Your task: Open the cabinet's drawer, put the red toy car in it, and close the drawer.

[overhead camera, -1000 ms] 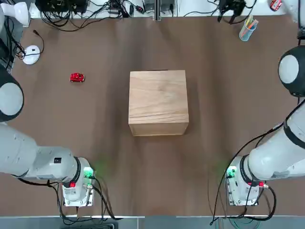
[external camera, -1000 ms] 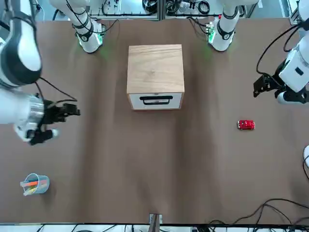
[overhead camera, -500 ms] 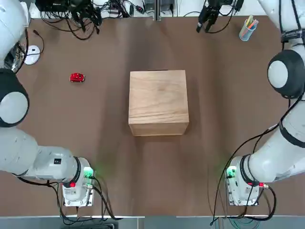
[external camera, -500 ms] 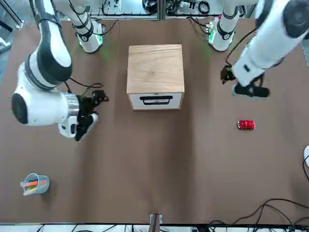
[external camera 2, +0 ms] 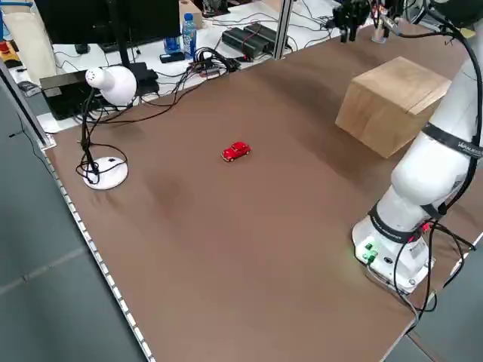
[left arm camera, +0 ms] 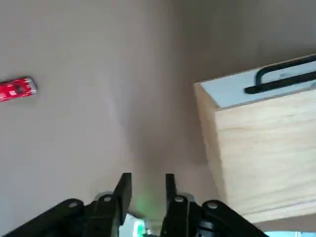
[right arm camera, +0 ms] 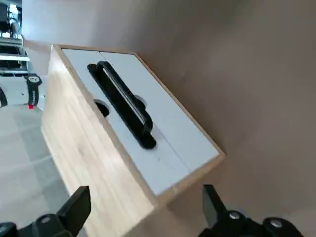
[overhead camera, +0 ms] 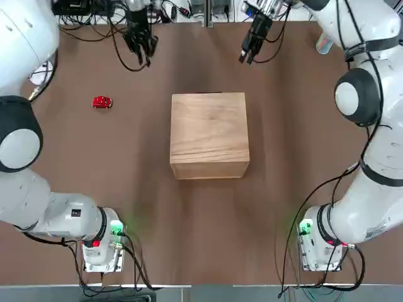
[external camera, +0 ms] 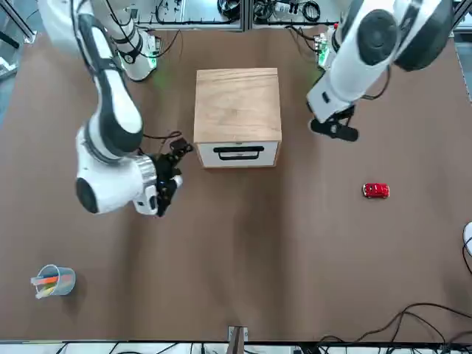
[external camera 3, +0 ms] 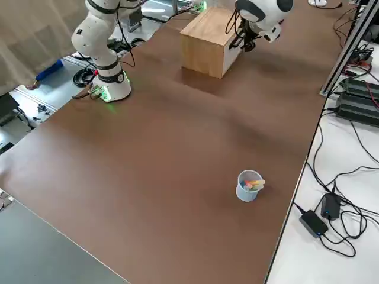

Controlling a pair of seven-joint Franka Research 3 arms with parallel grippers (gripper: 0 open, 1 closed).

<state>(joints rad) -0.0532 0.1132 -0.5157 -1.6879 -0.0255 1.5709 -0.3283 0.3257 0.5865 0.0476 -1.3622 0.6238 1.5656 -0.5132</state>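
Layout from the robot's side: on the brown, flat table (overhead camera: 208, 239), the pale, cube-like wooden cabinet (overhead camera: 210, 129); within it (front facing away), the white-fronted, rectangular drawer (external camera: 237, 154); well left, the small, glossy red toy car (overhead camera: 102, 102); far right, the pale-blue, round cup (external camera 3: 247, 192).

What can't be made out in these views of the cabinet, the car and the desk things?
- Drawer's inside: hidden in every view; the white drawer front is shut.
- Red toy car's underside: faces the table in all views.
- White desk lamp's base: cut off by the front view's edge.
- Pen cup's contents, top view: covered by the right arm.
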